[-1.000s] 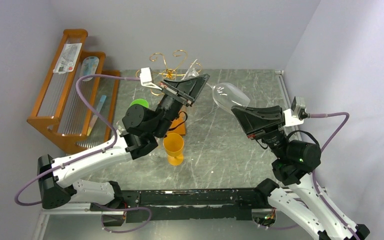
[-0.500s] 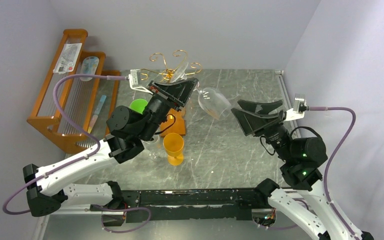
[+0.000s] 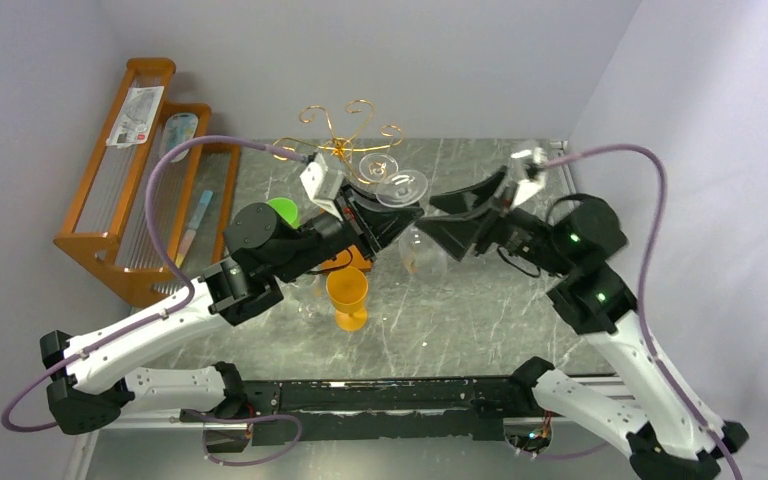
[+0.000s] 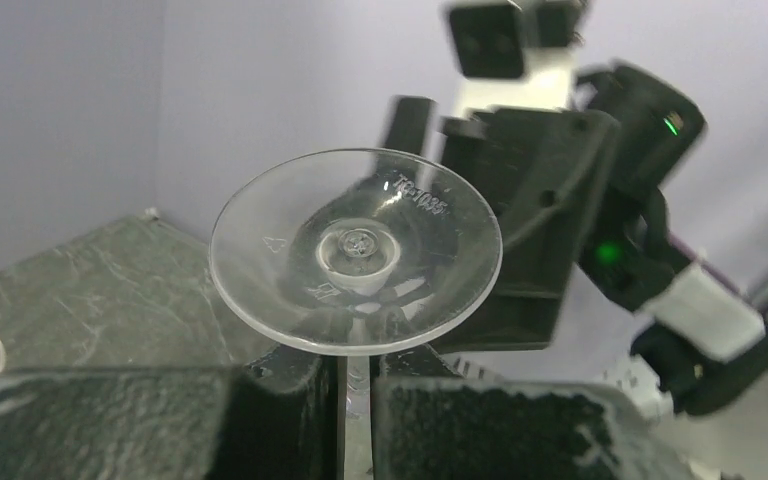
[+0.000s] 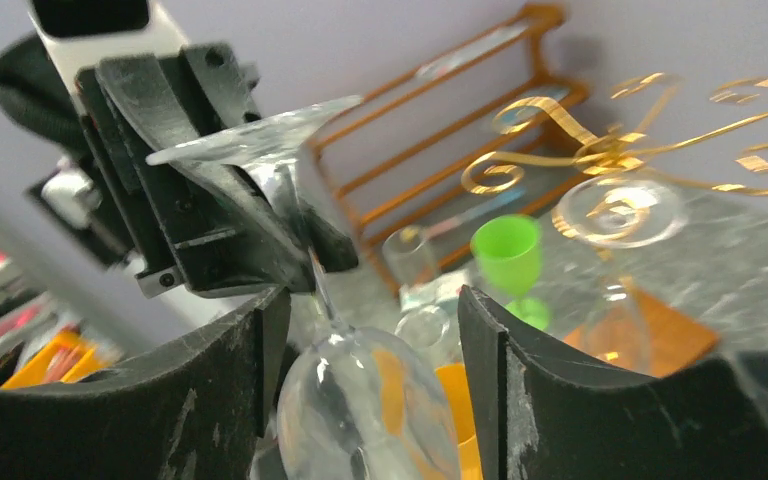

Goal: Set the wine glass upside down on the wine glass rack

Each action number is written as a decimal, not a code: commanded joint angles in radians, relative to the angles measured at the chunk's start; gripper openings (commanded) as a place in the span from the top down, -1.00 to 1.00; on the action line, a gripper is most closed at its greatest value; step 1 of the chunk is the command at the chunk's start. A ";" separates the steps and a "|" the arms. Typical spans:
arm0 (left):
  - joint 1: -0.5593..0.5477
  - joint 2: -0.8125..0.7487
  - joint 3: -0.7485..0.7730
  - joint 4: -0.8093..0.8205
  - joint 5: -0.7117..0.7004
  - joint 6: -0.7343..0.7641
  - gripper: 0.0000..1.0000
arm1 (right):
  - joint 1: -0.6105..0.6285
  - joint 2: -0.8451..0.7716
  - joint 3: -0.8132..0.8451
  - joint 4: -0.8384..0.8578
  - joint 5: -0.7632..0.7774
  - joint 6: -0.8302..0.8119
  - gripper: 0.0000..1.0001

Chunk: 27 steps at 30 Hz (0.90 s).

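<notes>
The clear wine glass hangs upside down over the table, foot up and bowl down. My left gripper is shut on its stem just under the foot. My right gripper faces it, open, with its fingers on either side of the bowl; a gap shows on the right side. The wine glass rack, gold wire with curled arms, stands behind on an orange base. Another clear glass hangs on it.
A yellow cup and a green cup stand near the rack's base, below my left arm. A small clear glass stands by the green cup. A stepped wooden shelf fills the left side.
My right gripper has opened and swung in towards the rack, around the bowl. My left arm has turned the glass from lying sideways to bowl down.
</notes>
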 commanded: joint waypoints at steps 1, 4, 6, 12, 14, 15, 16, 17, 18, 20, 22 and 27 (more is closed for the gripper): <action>0.000 0.006 0.032 -0.049 0.171 0.062 0.90 | 0.002 0.097 0.006 -0.039 -0.318 -0.051 -0.26; 0.000 0.003 0.015 -0.069 0.199 0.067 0.90 | 0.004 0.088 -0.042 0.045 -0.368 -0.031 -0.21; 0.000 -0.001 0.006 -0.081 0.187 0.067 0.90 | 0.003 0.086 -0.065 0.081 -0.390 -0.017 -0.21; 0.000 -0.013 -0.014 -0.072 0.195 0.054 0.90 | 0.005 0.092 -0.122 0.143 -0.410 -0.001 -0.06; -0.001 -0.020 -0.022 -0.073 0.180 0.054 0.90 | 0.005 0.079 -0.144 0.171 -0.419 -0.005 0.17; 0.000 -0.025 -0.029 -0.071 0.172 0.053 0.90 | 0.004 0.068 -0.160 0.199 -0.423 -0.009 0.28; 0.000 -0.032 -0.035 -0.067 0.167 0.049 0.90 | 0.004 0.058 -0.175 0.219 -0.424 -0.010 0.35; 0.000 -0.036 -0.043 -0.060 0.163 0.046 0.90 | 0.005 0.050 -0.191 0.240 -0.429 -0.009 0.41; 0.000 -0.041 -0.052 -0.054 0.159 0.047 0.90 | 0.005 0.045 -0.207 0.259 -0.435 -0.008 0.45; 0.000 -0.047 -0.058 -0.046 0.161 0.043 0.90 | 0.005 0.041 -0.221 0.290 -0.450 0.007 0.59; -0.001 -0.052 -0.064 -0.043 0.157 0.043 0.90 | 0.005 0.049 -0.226 0.304 -0.471 0.016 0.69; -0.001 -0.064 -0.080 -0.032 0.151 0.040 0.90 | 0.004 0.050 -0.249 0.341 -0.493 0.037 0.26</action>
